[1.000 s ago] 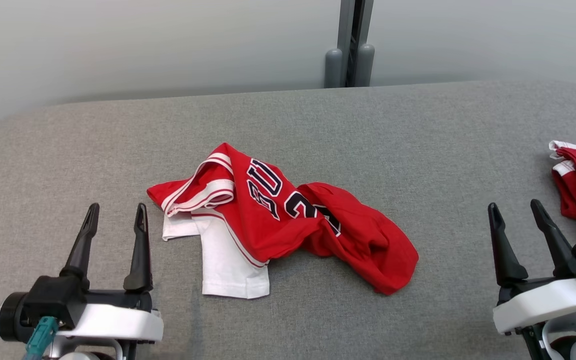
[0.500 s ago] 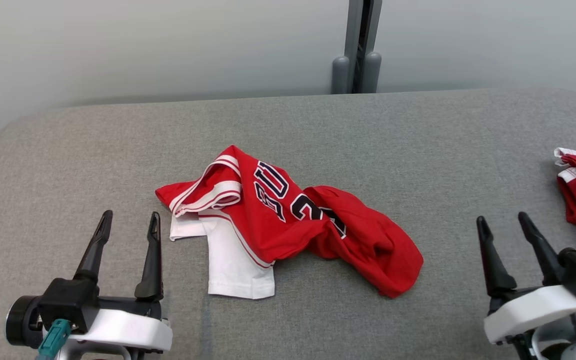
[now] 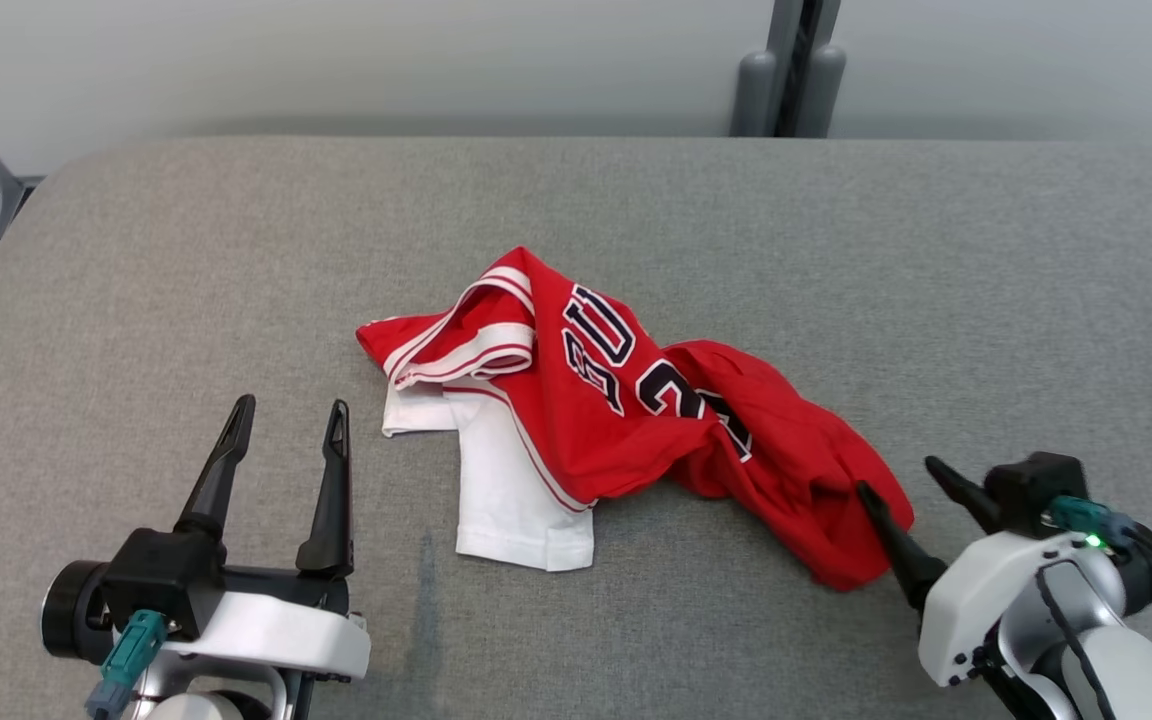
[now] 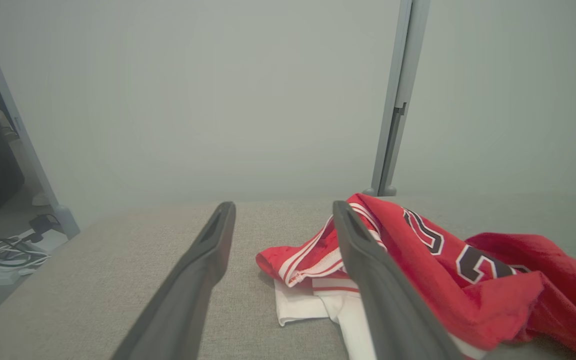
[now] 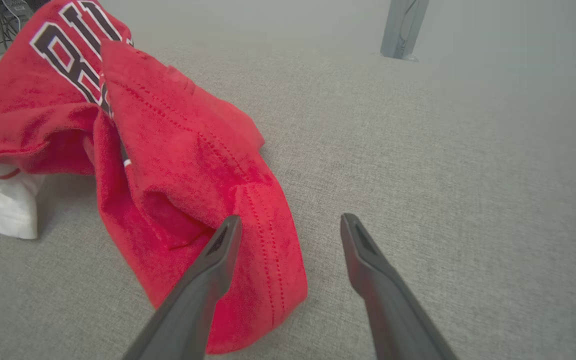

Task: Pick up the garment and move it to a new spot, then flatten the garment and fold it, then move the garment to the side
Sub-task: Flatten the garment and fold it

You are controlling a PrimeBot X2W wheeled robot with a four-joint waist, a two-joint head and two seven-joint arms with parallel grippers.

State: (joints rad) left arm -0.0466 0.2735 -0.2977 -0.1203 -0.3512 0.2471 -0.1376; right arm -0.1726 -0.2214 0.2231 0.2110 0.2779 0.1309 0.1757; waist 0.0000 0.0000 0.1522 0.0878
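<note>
Lying crumpled near the middle of the grey padded table [image 3: 836,250], the red-and-white garment [image 3: 626,420] presents its red hem to the right gripper [image 3: 896,475]. The gripper's fingers stand apart, with one tip at the hem fold and the other over bare table. Straddle the doubled hem fully before closing, as a shallow bite may catch one layer only. The left gripper [image 3: 292,403], also spread, sits near the white panel. Bare surface surrounds the cloth, and the table's edges lie well apart from it.

We see the garment [image 3: 626,410], a red jersey with dark white-edged lettering and a white panel, lying crumpled mid-way across the grey padded table [image 3: 236,250].
</note>
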